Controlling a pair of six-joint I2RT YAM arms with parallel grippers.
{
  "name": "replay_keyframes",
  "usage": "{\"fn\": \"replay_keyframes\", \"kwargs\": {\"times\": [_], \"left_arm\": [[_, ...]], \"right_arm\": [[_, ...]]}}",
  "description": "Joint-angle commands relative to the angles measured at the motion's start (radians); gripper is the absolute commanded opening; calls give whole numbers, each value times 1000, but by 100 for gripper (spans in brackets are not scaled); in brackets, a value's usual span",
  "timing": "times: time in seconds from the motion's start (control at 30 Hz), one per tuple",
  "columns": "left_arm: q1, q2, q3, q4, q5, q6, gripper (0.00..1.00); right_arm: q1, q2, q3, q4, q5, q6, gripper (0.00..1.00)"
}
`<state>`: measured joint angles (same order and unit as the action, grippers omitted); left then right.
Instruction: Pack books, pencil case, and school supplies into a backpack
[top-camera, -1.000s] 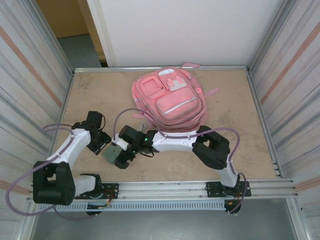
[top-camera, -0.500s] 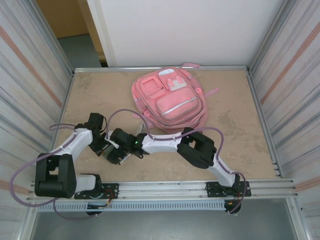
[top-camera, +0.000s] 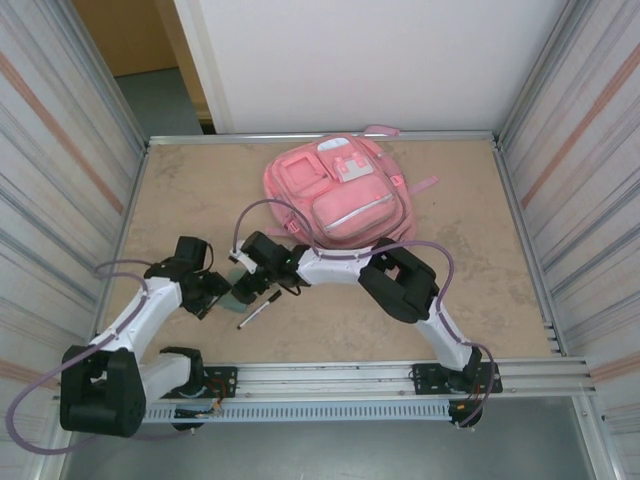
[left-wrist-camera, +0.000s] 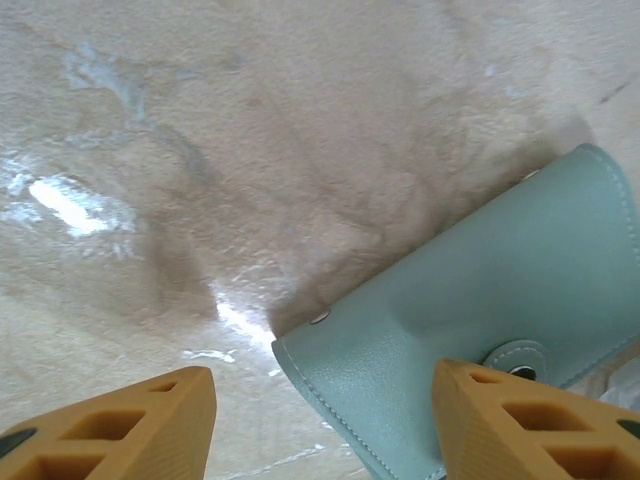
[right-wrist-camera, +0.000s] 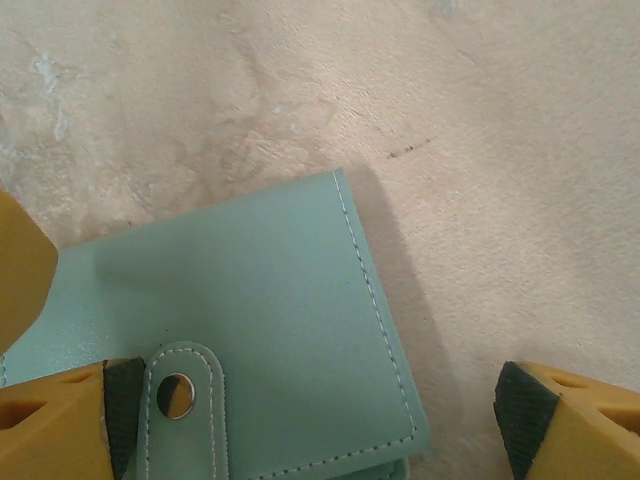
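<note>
Pickup of the grey-green flat block (top-camera: 241, 296) is in hand: from above it lies on the bench (top-camera: 470, 280) near the backpack (top-camera: 340, 200), left wrist shows left fingers (left-wrist-camera: 120, 425) spread over its corner, right wrist shows right fingers (right-wrist-camera: 585, 410) spread astride it, needing closure next.

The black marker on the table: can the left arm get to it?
Probably yes. The marker lies bare on the table, just beside the open left gripper; only the right gripper crowds close by.
</note>
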<state>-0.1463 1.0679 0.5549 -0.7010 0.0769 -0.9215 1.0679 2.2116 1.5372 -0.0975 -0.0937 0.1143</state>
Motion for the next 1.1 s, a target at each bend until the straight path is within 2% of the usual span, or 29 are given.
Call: {"fn": "replay_keyframes", "kwargs": {"times": [0.0, 0.17, 0.27, 0.33, 0.37, 0.4, 0.53, 0.6, 0.67, 0.73, 0.97, 1.07], "left_arm": [[-55, -27, -58, -112, 61, -17, 58], [-55, -33, -42, -88, 93, 54, 54], [-48, -36, -13, -69, 96, 143, 51], [-28, -33, 6, -44, 106, 224, 51], [-14, -29, 11, -26, 107, 254, 51], [1, -26, 13, -9, 111, 274, 52], [61, -25, 3, 121, 185, 303, 52], [94, -17, -3, 212, 247, 312, 52], [106, 6, 7, 278, 263, 329, 52], [108, 55, 34, 309, 270, 362, 50], [107, 251, 85, 366, 365, 402, 38], [108, 285, 77, 380, 397, 397, 25]], "right_arm": [[-67, -3, 26, -21, -8, 71, 91], [-120, -80, 92, -197, -67, 319, 92], [-144, -135, 69, -326, -62, 649, 90], [-148, -174, -33, -271, -142, 857, 84], [-143, -190, -97, -189, -188, 942, 75], [-129, -196, -125, -126, -206, 984, 70], [-109, -146, -78, -95, -225, 1040, 69], [-119, -110, -49, -76, -235, 1038, 65], [-115, -89, -9, -117, -183, 1000, 64], [-119, -62, 7, -121, -182, 1002, 63], [-121, 19, 6, -39, -242, 1046, 61], [-124, 30, -8, 31, -288, 1048, 56]]}}
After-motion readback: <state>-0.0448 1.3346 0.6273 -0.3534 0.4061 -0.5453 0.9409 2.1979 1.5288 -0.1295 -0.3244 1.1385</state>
